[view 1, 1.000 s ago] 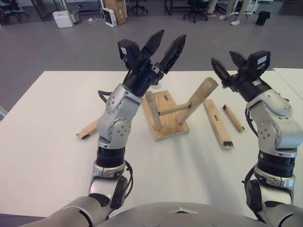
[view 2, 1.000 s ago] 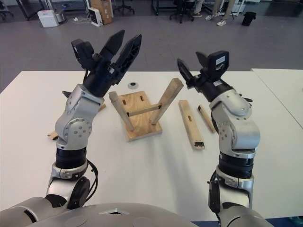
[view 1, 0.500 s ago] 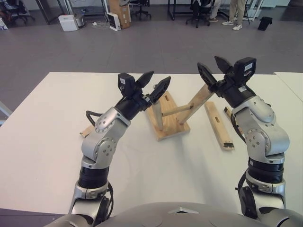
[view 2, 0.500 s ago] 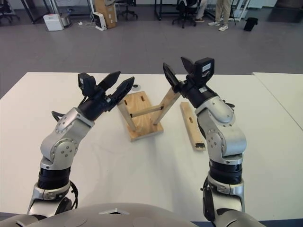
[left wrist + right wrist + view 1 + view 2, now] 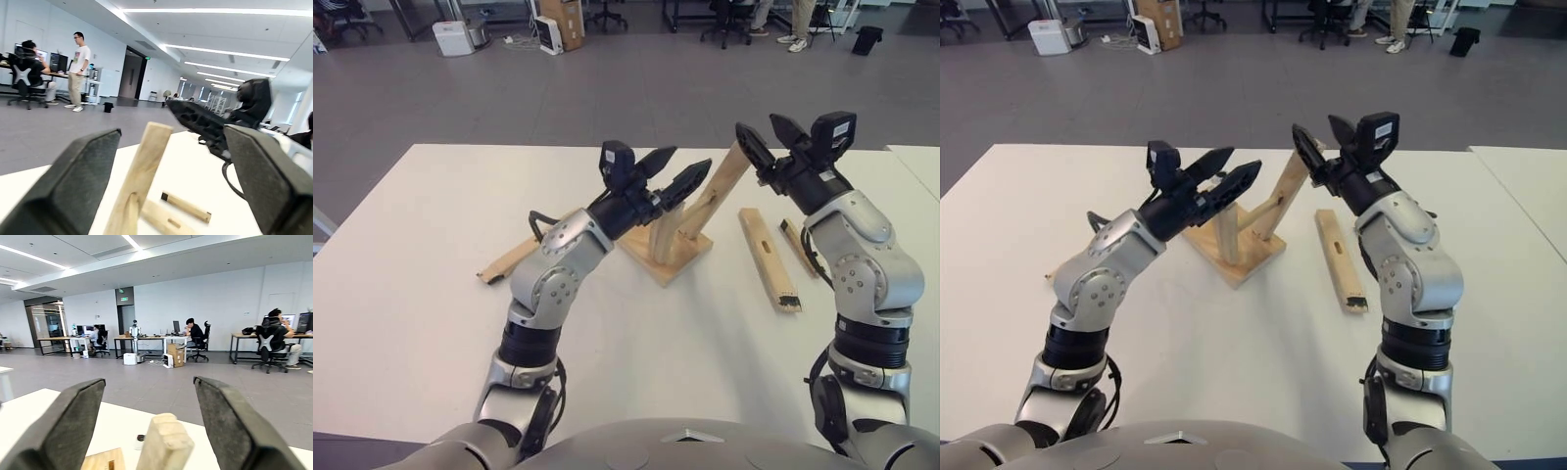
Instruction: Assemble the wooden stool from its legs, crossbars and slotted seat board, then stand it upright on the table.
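A partly built wooden stool lies seat board (image 5: 671, 259) down on the white table (image 5: 411, 294). One short leg (image 5: 663, 231) stands on it, and a longer leg (image 5: 722, 181) leans up to the right. My left gripper (image 5: 692, 157) is open, its fingers (image 5: 83, 181) pointing towards the leaning leg (image 5: 142, 171) without touching it. My right gripper (image 5: 756, 123) is open near that leg's top end (image 5: 164, 440). A loose slotted leg (image 5: 766, 257) and a short crossbar (image 5: 797, 245) lie to the right of the stool.
Another wooden piece (image 5: 507, 260) lies on the table to the left of my left arm. The table's far edge runs just behind the stool. A second white table (image 5: 920, 162) begins at the right. Chairs and desks stand far back in the room.
My left gripper has lowered and swung right towards the leaning leg. My right gripper has come near the leg's top. The stool looks turned on the table, and the head view has shifted.
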Available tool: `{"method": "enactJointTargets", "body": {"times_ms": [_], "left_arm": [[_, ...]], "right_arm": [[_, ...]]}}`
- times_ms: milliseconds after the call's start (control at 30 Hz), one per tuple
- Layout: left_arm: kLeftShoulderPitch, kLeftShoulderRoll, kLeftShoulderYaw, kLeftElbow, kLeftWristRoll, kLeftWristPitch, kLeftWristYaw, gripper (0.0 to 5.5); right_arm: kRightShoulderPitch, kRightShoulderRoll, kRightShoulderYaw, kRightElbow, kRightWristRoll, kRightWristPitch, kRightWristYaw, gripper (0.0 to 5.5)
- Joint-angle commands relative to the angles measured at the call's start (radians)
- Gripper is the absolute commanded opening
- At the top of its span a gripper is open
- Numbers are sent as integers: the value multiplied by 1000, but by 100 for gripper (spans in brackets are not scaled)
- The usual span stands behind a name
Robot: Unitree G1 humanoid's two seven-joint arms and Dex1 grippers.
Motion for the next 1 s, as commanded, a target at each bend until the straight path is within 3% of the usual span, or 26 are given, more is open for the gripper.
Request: {"method": "enactJointTargets", "body": {"times_ms": [33,100,167,300,433,600,800,1000], "left_arm": [[-84,-119,-2,62,-70,44,34,388],[-84,-187,-39,114,-79,82,58,388],[-137,-194,7,153,-80,71,65,388],[-367,59,158,441,104,-130,-42,388],[-365,286,39,937,451,-437,-165,388],[-251,328,-197,1289,804,-751,-179,388],[-219,338,-344,1407,1027,-939,-104,388],[-68,356,-327,1277,978,-1004,-165,388]], "right_arm": [[-33,-25,-32,36,-8,-19,-6,339],[-41,-32,-39,53,-14,-30,-7,339],[-41,-35,-41,61,-14,-35,-6,339],[31,-40,-64,29,-7,-32,-21,339],[179,-53,-51,6,-89,-31,-71,339],[415,-99,154,13,-271,-16,-48,339],[514,-105,448,74,-493,-73,-37,339],[452,-94,462,181,-563,-130,-37,339]]}}
